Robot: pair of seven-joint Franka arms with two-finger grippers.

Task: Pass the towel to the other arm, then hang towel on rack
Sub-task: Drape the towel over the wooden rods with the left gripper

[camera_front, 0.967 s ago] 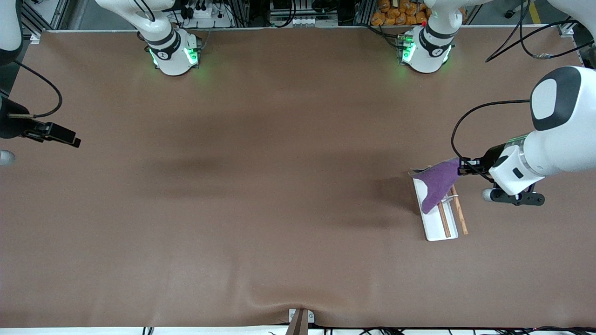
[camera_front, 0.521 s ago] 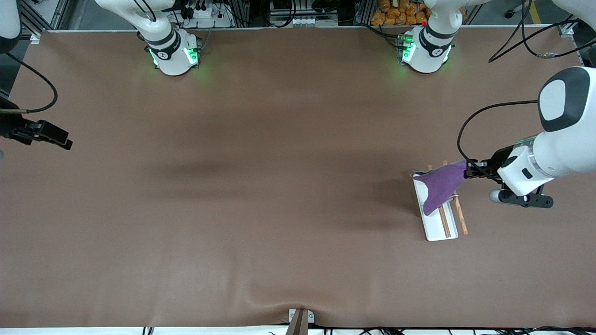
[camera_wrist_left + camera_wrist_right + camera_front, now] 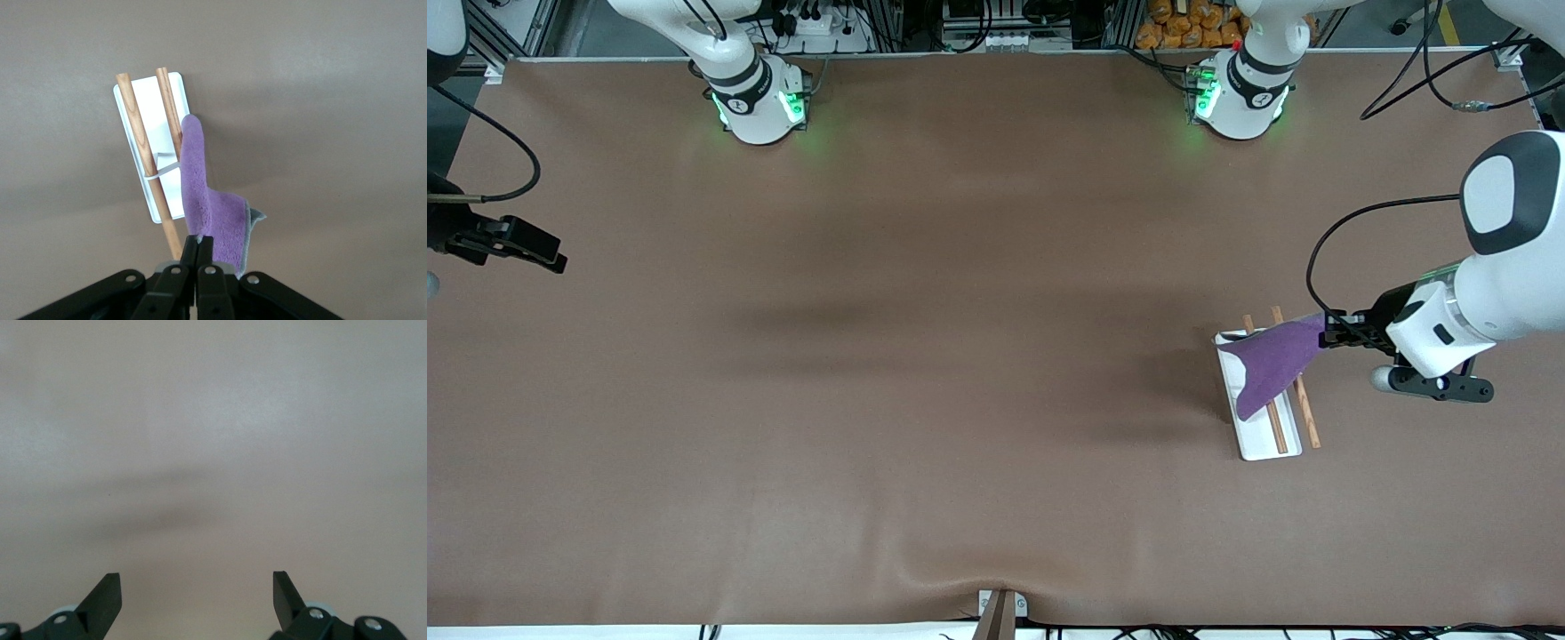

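Brown table (image 3: 960, 356), bare but for rack near left arm's end. Right arm still rising and drawing back toward its own table end; right gripper (image 3: 197, 590) over bare table, fingers wide apart, nothing held. Left gripper (image 3: 1329, 331) just beside rack (image 3: 1258, 440), clamped tight on corner of purple towel (image 3: 1272, 360). Towel hanging from left gripper beside the two wooden rods (image 3: 143, 143), not yet draped over both. Handover looks done; hanging step underway. Next, prob.: settle towel evenly over rods, then let go w/o dragging it off.

Purple towel (image 3: 1272, 363) with grey edge; white rack (image 3: 1258, 431), brown rods.
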